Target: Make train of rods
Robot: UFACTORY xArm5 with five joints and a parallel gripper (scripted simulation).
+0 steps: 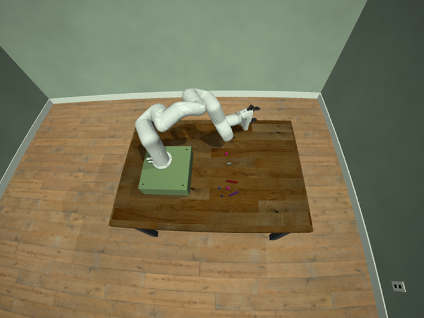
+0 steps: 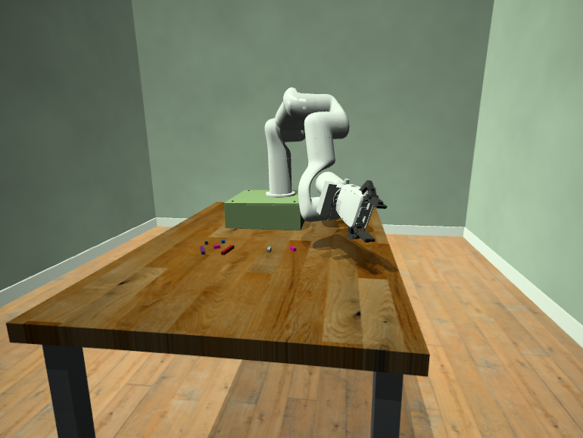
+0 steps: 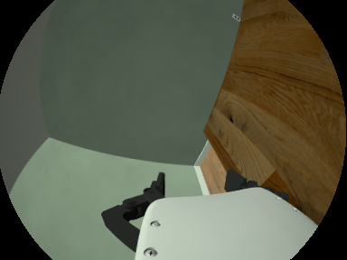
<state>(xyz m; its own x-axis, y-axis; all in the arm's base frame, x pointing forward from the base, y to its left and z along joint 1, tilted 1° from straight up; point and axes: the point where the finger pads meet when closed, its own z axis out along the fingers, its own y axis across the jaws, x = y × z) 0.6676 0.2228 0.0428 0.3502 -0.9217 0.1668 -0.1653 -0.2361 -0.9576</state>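
My gripper (image 1: 256,114) (image 2: 377,223) (image 3: 196,181) is open and empty, tilted sideways above the table's back edge, well away from the rods. A magenta rod (image 1: 226,153) (image 2: 292,248) lies nearest to it. A grey rod (image 1: 228,163) (image 2: 269,249) lies apart beside that. Further off lie a red rod (image 1: 231,181) (image 2: 227,249), a second magenta rod (image 1: 228,188) (image 2: 216,246), a purple rod (image 1: 233,193) (image 2: 202,249), one blue rod (image 1: 218,187) (image 2: 222,241) and another blue rod (image 1: 221,195) (image 2: 206,242). They lie separately. The wrist view shows no rods.
The green base box (image 1: 167,177) (image 2: 263,215) carries the arm and stands on the wooden table (image 1: 279,173) (image 2: 244,301), to the left of the rods in the top view. The gripper is close to the table's back edge in that view.
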